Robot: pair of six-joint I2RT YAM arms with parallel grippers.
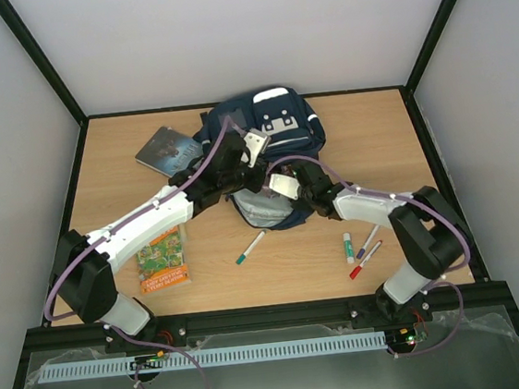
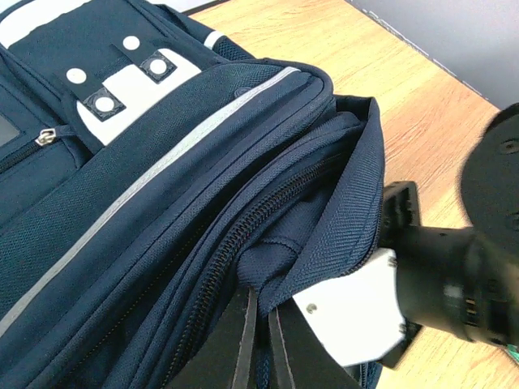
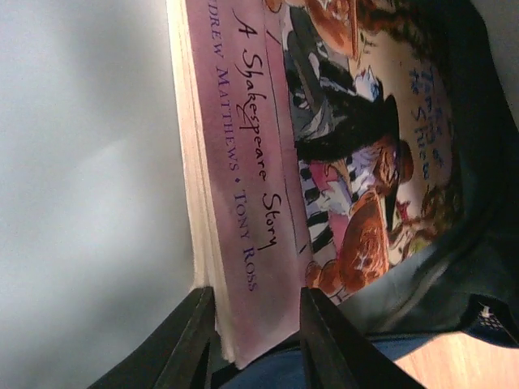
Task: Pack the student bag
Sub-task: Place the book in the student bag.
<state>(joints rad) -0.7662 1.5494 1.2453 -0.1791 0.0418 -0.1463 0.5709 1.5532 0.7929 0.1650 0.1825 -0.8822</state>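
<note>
The navy student bag [image 1: 271, 128] lies at the back centre of the table with its main compartment opening toward me. My left gripper [image 1: 240, 162] is shut on a fold of the bag's rim fabric [image 2: 276, 253], its fingertips [image 2: 246, 340] pinching next to the zip. My right gripper [image 1: 293, 187] is shut on the fore-edge of a pink paperback, "A Shakespeare Story" [image 3: 268, 162], at the bag's opening. The book's far end lies against the bag's grey lining [image 3: 478, 235]. The right gripper's white body [image 2: 357, 312] shows beside the rim in the left wrist view.
A grey book [image 1: 169, 148] lies left of the bag. An orange and green book [image 1: 162, 259] lies near the left arm. A green-capped marker [image 1: 250, 247] lies front centre. A glue stick [image 1: 348, 246] and two markers [image 1: 367, 250] lie front right.
</note>
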